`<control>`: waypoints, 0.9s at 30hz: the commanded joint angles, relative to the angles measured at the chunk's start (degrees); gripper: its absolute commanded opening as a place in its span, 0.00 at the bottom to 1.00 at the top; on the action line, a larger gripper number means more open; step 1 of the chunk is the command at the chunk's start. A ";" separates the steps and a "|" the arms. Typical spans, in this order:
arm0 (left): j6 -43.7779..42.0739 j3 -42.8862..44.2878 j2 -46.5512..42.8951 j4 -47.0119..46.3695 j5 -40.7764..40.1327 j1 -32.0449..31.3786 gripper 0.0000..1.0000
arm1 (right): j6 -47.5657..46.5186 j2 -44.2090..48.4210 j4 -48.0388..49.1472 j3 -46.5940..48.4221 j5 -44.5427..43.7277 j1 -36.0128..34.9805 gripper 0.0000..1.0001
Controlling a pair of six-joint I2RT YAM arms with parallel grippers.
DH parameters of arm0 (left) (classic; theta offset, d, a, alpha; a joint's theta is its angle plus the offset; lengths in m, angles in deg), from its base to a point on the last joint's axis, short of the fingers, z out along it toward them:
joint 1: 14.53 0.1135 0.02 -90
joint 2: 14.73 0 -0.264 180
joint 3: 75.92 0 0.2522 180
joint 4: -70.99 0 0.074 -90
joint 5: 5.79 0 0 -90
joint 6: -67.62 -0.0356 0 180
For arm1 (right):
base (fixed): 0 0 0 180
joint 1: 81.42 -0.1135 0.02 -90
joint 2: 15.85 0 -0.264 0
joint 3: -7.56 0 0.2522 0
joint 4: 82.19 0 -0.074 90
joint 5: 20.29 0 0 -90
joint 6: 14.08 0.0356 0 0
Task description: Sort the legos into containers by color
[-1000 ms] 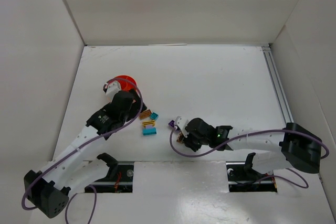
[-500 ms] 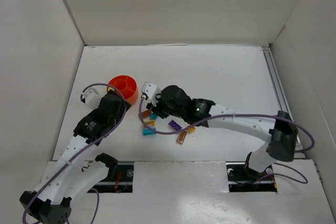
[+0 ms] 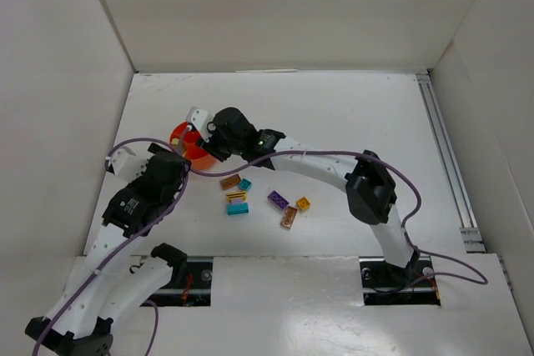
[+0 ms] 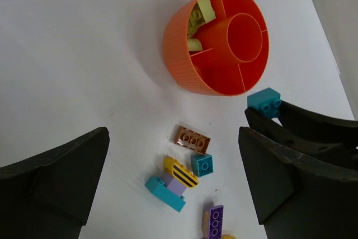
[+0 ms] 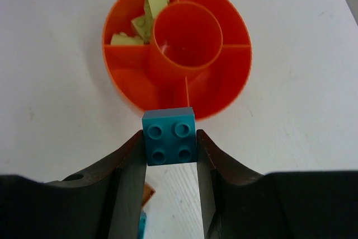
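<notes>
Gripping a teal brick (image 5: 169,136), the right fingers (image 5: 131,186) hung beside the bowl (image 5: 222,85); the left fingers (image 4: 56,177) were apart.

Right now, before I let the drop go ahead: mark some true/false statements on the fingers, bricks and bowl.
1. The right fingers grip a teal brick. True.
2. The left fingers are shut on a purple brick. False: they are wide open and empty, and that brick lies on the table.
3. One compartment of the bowl holds lime green bricks. True.
4. The gripped teal brick lies inside the bowl. False: it is clamped between the right fingers, not resting in any compartment.
5. The bowl's centre cup holds a yellow brick. False: it looks empty.
</notes>
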 commanded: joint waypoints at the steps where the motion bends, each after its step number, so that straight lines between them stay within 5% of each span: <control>1: 1.70 2.68 -1.36 2.77 -3.85 0.29 1.00 | 0.09 -2.46 3.02 6.99 3.08 -0.63 0.24; 16: 0.12 3.30 -2.59 3.30 -3.85 0.29 1.00 | 7.39 -13.10 3.02 16.32 -1.23 -0.63 0.28; 27: -0.41 3.30 -2.59 3.30 -3.85 0.29 1.00 | 8.80 -13.72 3.02 16.23 -0.70 -0.63 0.63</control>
